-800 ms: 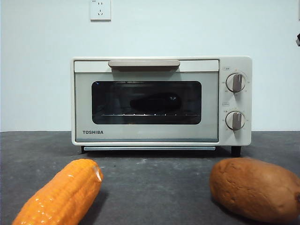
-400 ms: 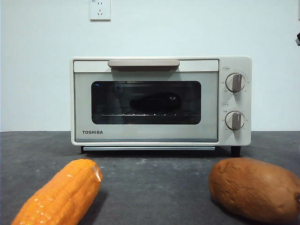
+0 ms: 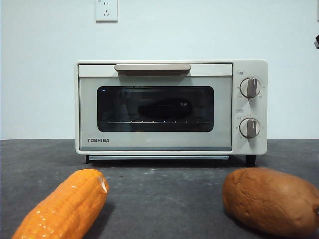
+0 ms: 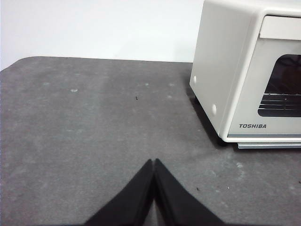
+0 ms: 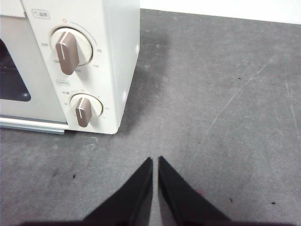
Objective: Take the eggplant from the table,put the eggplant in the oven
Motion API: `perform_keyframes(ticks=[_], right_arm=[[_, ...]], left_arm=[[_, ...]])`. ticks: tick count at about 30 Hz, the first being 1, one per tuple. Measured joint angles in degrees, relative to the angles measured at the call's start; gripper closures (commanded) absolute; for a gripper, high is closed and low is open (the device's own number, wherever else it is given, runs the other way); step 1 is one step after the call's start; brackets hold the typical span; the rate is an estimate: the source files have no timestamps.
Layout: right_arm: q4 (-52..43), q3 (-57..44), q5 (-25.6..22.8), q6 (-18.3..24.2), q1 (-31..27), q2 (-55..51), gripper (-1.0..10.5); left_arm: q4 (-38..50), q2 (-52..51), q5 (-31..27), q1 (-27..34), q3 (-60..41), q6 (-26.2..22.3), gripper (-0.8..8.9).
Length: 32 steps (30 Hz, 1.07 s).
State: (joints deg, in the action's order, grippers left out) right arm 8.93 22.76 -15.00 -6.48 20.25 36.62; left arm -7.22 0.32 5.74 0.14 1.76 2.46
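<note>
The cream TOSHIBA oven [image 3: 172, 107] stands at the back of the dark grey table [image 3: 164, 189], its glass door closed. Through the glass, the dark eggplant [image 3: 164, 109] lies on the wire rack inside. My left gripper [image 4: 154, 164] is shut and empty, hovering over bare table off the oven's [image 4: 244, 70] left side. My right gripper [image 5: 155, 161] is shut and empty too, above the table beside the oven's [image 5: 75, 66] knob side. In the front view only a black tip [image 3: 316, 42] shows at the right edge.
An orange corn cob [image 3: 67, 206] lies at the front left and a brown potato-like lump [image 3: 271, 199] at the front right. A wall socket [image 3: 106, 10] sits on the white wall behind the oven.
</note>
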Motion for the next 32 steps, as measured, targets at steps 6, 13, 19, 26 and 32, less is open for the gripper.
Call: perform_keyframes(ticks=[6,13,19,26,32], right_arm=[[0.0,0.0,0.0,0.0,0.0,0.0,9.4],[1.0,0.0,-5.4,1.9,-0.1,-9.6,9.4],[0.5,-1.2,-5.6,5.7,-5.4,-23.9,9.4],[0.7,-10.7,6.8,6.7,-15.5,-35.0,9.4],[1.0,-18.4,16.6,6.7,-18.1,-36.4,9.4]], left_arm=[[0.1,0.0,0.0,0.0,0.0,0.0,8.07],[0.1,0.0,0.0,0.0,0.0,0.0,8.07],[0.2,0.0,0.0,0.0,0.0,0.0,8.07],[0.2,0.0,0.0,0.0,0.0,0.0,8.07],[0.2,0.0,0.0,0.0,0.0,0.0,8.07]])
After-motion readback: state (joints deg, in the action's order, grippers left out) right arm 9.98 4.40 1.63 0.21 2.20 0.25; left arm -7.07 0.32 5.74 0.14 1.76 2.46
